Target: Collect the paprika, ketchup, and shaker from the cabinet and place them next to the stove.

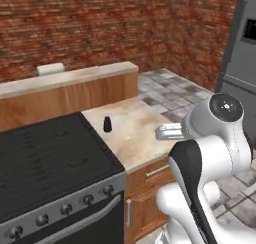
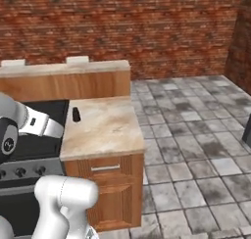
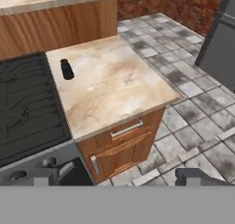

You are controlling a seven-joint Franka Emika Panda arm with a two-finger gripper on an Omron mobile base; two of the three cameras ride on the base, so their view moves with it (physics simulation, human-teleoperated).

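The shaker (image 1: 107, 124) (image 2: 76, 115) (image 3: 67, 69), small, black and tapered, stands upright on the marble counter (image 1: 137, 138) (image 2: 108, 128) (image 3: 114, 90), close to the edge it shares with the stove (image 1: 50, 153) (image 2: 54, 108) (image 3: 27, 108). The stove is a black range with a grated top and round knobs along its front. My gripper (image 3: 121, 177) hangs open and empty, high above the counter's front edge and well away from the shaker. The paprika, the ketchup and the cabinet are out of view.
Behind the stove and counter runs a higher wooden bar with a pale top (image 1: 70, 80) (image 2: 63, 69), backed by a brick wall. A grey fridge (image 1: 240, 53) (image 3: 220, 44) stands at the right. Wooden drawers (image 3: 124, 145) sit under the counter, and tiled floor (image 2: 196, 135) spreads to the right.
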